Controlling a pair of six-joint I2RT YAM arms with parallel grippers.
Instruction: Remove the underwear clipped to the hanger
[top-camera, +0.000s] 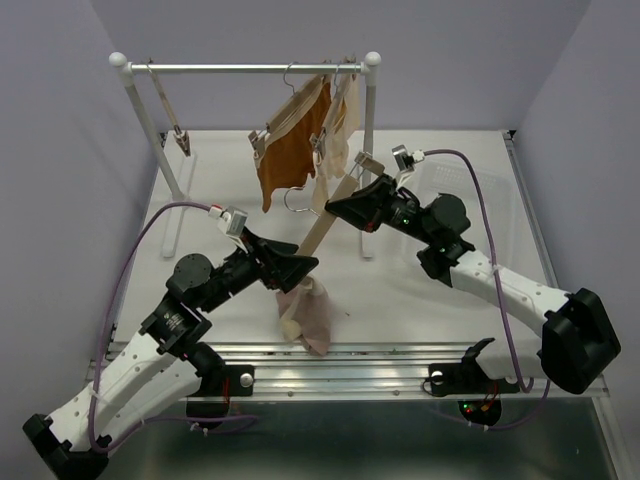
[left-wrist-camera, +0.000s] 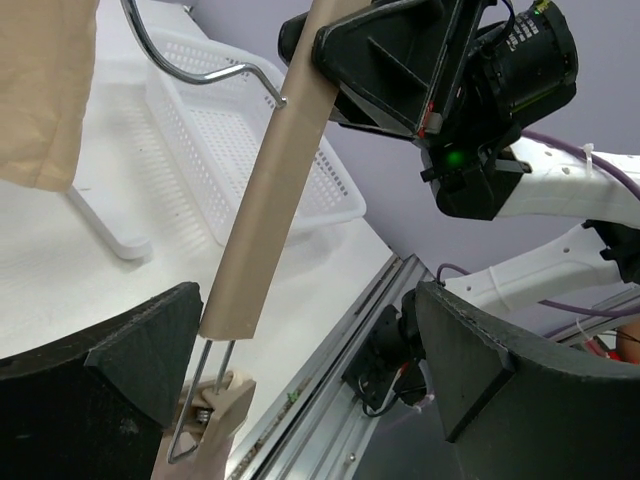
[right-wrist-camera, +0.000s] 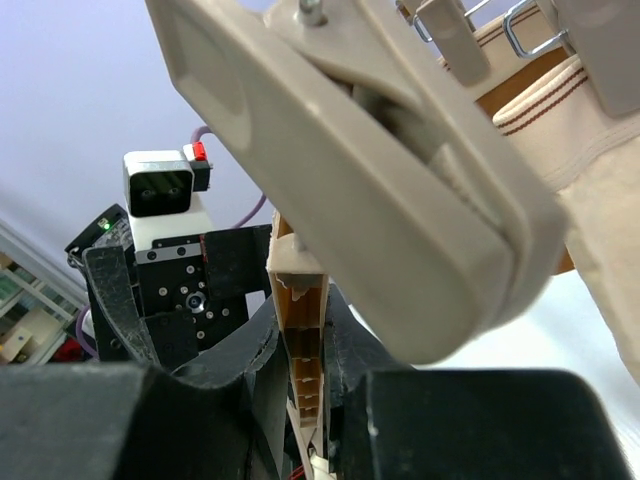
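Observation:
A beige clip hanger (top-camera: 325, 215) slants down from my right gripper (top-camera: 335, 208), which is shut on its bar. The pale pink underwear (top-camera: 308, 312) hangs from the hanger's lower clip (left-wrist-camera: 212, 418) and droops onto the table. My left gripper (top-camera: 298, 262) is open, with its fingers either side of that lower end of the bar (left-wrist-camera: 265, 190). In the right wrist view my gripper (right-wrist-camera: 305, 350) pinches the bar, and the upper clip (right-wrist-camera: 370, 170) fills the foreground. The rust-brown underwear (top-camera: 287, 150) and the beige underwear (top-camera: 337, 125) hang clipped on the rack.
A white rack with a metal rail (top-camera: 250, 68) stands at the back, with an empty clip hanger (top-camera: 178, 135) at its left end. A white perforated basket (left-wrist-camera: 250, 140) sits on the table to the right. A metal rail (top-camera: 350, 380) runs along the near edge.

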